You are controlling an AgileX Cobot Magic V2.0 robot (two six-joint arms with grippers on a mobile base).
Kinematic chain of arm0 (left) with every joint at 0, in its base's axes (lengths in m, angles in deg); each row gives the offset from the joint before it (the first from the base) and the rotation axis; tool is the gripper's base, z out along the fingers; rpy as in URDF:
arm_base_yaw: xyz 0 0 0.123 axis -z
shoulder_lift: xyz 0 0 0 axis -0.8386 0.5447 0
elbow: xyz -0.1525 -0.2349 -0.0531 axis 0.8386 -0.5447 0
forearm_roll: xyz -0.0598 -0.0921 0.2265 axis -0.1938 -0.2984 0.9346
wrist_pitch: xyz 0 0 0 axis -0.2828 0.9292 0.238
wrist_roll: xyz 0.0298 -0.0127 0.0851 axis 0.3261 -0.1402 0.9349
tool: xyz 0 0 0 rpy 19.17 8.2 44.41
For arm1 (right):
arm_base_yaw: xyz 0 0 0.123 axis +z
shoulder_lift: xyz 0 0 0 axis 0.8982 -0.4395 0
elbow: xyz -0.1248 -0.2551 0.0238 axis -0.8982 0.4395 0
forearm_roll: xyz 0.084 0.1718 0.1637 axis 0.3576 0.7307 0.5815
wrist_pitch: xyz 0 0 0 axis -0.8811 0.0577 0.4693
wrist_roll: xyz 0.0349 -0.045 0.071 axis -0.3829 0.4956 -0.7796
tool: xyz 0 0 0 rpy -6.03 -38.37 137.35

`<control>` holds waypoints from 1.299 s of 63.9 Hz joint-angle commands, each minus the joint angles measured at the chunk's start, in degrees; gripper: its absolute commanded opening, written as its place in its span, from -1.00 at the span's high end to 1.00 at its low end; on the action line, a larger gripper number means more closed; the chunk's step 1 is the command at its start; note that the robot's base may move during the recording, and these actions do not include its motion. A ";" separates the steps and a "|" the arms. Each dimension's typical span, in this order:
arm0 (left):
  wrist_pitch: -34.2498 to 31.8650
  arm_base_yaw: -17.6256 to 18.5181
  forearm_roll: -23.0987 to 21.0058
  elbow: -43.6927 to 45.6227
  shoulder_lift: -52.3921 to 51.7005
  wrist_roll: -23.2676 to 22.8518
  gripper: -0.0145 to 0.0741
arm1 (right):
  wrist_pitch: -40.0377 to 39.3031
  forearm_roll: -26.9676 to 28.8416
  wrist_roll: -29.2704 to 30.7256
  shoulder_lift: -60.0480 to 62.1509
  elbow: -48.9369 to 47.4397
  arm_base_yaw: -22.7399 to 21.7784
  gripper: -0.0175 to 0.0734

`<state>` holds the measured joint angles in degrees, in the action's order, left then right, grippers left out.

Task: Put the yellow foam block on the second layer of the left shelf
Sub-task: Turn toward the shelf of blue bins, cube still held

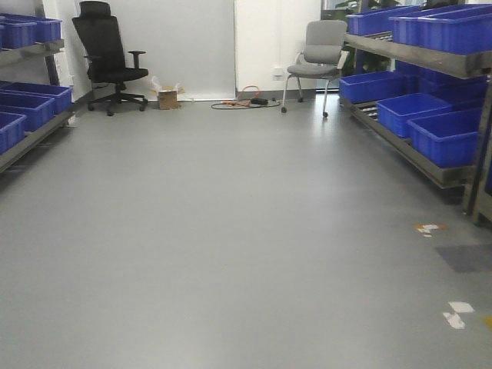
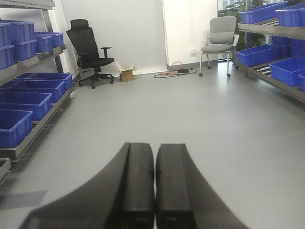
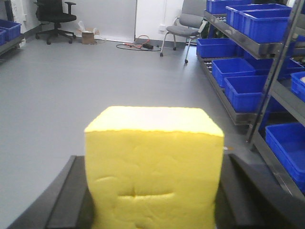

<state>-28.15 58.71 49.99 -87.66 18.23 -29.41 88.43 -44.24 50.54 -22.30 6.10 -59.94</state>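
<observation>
Well short of the left shelf [image 2: 35, 60], the right gripper [image 3: 155, 191] clasps the yellow foam block [image 3: 155, 157]; placement is not yet done. The left gripper [image 2: 155, 191] is clenched, empty.

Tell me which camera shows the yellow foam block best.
The right wrist view: the yellow foam block fills the foreground, clamped in the right gripper, its top and dented front face clear. The front-facing and left wrist views show none of it.

Grey floor [image 1: 231, 231] lay open between the left shelf [image 2: 39, 125] and right shelf [image 1: 407, 52], both filled with blue bins [image 1: 450, 134]; a black office chair [image 1: 108, 58] and grey chair [image 1: 317, 54] stood far back.
</observation>
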 commanded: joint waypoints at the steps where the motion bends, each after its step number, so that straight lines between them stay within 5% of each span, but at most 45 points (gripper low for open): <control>1: -4.69 0.12 -0.34 -1.32 -1.14 -0.29 0.36 | -5.24 -0.76 0.31 -0.54 -1.56 -0.45 -0.41; 83: -4.69 0.12 -0.34 -1.32 -1.04 -0.29 0.36 | -5.20 -0.76 0.31 -0.54 -1.56 -0.39 -0.41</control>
<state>-28.15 58.71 49.99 -87.66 18.23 -29.41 88.43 -44.24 50.54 -22.30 6.10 -59.94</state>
